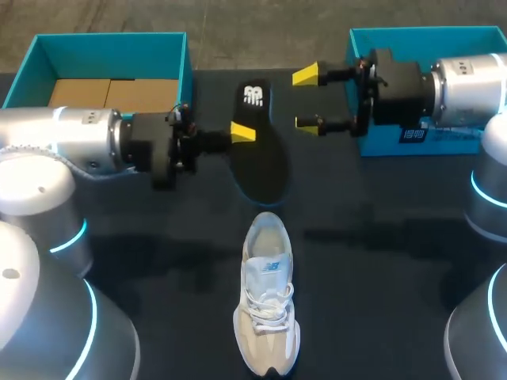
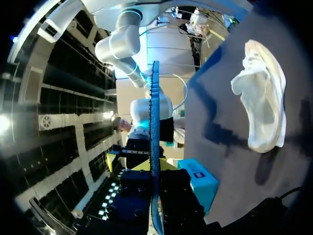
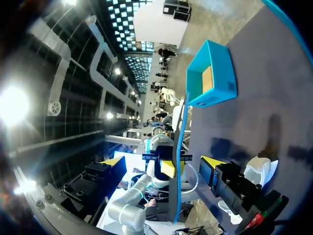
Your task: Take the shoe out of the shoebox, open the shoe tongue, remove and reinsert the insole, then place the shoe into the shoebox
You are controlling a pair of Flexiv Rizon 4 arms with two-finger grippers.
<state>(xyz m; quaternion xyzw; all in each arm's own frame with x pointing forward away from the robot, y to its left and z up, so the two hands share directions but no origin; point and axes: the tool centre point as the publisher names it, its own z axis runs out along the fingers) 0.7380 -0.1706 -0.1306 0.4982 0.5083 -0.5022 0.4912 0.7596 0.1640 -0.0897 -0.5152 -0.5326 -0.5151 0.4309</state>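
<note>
Plainly, the black insole [image 1: 261,170] is the thing to mind. The left gripper [image 1: 243,132] is pinched on its long edge near mid-length with one yellow tip showing on top. The left wrist view looks straight along the insole as a thin blade between the fingers. It is likely light, thin and floppy, so a mid-length grip lets both ends droop; a hold nearer one end would probably steer it better into the shoe.

The right gripper [image 1: 307,99] stands wide, holding nothing, just beside the insole's logo end.

The pale sneaker [image 1: 268,293] lies laces-up on the table [image 1: 380,261], near the insole but apart from it, with its open collar toward it. The upper looks soft and the sole firmer, so it is best taken at the heel collar or across the midfoot.

The table is dark and matte, and likely grippy enough. The teal shoebox [image 1: 111,43] sits at the far left with cardboard [image 1: 111,93] inside. A second teal box [image 1: 388,142] sits far right, behind the right gripper.
</note>
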